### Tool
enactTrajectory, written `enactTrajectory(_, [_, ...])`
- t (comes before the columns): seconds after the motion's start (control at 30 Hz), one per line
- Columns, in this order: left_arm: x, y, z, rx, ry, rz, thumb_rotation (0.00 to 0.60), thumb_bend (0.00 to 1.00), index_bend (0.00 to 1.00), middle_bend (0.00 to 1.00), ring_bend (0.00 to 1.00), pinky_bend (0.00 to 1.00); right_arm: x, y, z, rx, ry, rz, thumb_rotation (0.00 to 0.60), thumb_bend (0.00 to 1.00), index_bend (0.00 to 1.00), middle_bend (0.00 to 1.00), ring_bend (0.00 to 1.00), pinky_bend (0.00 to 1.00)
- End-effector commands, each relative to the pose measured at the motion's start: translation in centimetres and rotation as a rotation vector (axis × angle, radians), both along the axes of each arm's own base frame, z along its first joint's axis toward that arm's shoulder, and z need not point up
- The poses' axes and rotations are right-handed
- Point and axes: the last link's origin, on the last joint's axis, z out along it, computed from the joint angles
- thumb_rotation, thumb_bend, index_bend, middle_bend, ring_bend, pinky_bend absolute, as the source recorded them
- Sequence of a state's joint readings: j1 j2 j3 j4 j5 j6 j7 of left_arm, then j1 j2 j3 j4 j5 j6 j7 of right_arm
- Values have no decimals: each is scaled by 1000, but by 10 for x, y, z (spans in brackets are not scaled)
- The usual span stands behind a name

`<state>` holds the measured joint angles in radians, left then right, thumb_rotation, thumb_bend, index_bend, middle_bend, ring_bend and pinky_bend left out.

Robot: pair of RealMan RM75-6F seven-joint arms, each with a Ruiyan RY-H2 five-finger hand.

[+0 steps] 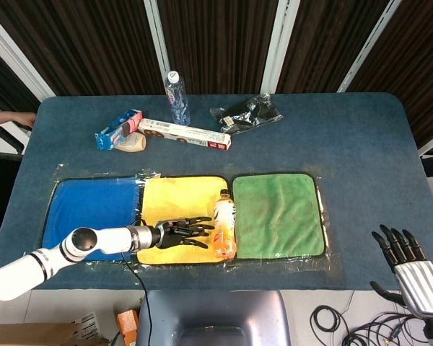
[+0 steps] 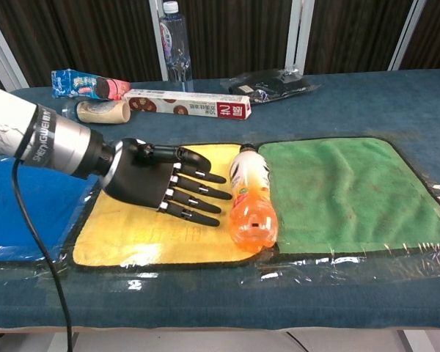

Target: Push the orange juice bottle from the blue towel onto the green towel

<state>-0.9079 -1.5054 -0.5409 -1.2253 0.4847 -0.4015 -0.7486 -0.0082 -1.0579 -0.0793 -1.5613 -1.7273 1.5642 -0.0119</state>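
— Where is the orange juice bottle (image 2: 252, 199) lying?

— On its side, cap pointing toward the far edge of the table (image 1: 361, 137). It straddles the seam between the yellow towel (image 2: 150, 235) and the green towel (image 2: 345, 191), its base end over the black borders where the two meet. The blue towel (image 1: 90, 209) is well apart from it, to the left of the yellow one.

— And the left hand (image 2: 158, 187)?

— It is flat and spread above the yellow towel, palm facing down, fingers (image 2: 202, 192) stretched out toward the bottle and apart from one another. It holds nothing. In the chest view the fingertips end just beside the bottle's side; whether they touch it I cannot tell.

— The right hand (image 1: 410, 265)?

— Only in the head view, at the lower right corner, off the table. Its fingers are straight and apart, with nothing in them.

— What else sits on the table?

— Along the far side, a clear water bottle (image 1: 177, 97) stands upright. Near it lie a long red-and-white box (image 1: 184, 134), a blue snack packet (image 1: 118, 128), a tan cylinder (image 2: 103, 111) on its side, and a crumpled black bag (image 1: 247, 113). The three towels lie in a row under a clear plastic sheet (image 2: 293, 268).
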Motion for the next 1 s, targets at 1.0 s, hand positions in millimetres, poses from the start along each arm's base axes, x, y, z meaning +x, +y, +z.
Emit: enactTrajectory(1.0, [52,0,-44,-70,-69,-2,600,460,0,76,40,250,-5,8,20,-17,-78,11,600,92,0,0,0,0])
